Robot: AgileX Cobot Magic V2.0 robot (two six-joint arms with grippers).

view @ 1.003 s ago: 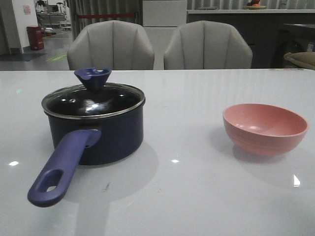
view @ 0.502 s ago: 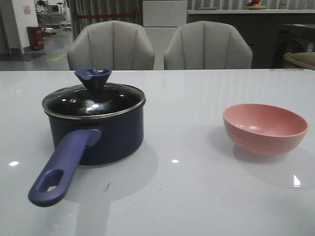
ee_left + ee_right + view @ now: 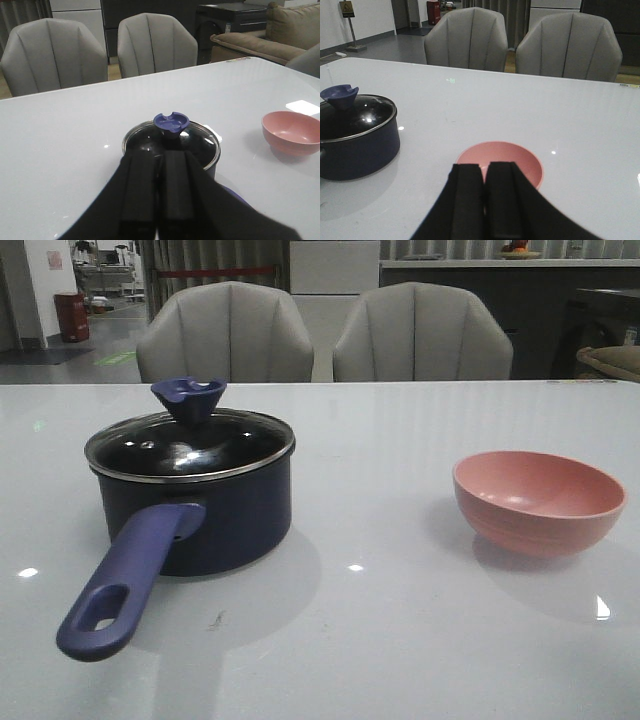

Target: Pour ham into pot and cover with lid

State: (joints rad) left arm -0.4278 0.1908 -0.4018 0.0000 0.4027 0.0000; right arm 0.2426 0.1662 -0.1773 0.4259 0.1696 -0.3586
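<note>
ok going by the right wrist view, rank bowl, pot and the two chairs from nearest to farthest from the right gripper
1. Bowl: just beyond the right gripper, partly hidden by its fingers.
2. Pot: farther off, lidded, on the table toward the left arm's side.
3. Chairs: past the table's far edge; the two are too close to call.

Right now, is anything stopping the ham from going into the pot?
Yes. The glass lid sits closed on the pot, covering its opening. The pink bowl stands apart on the table, and no ham is visible inside it from these views.
</note>
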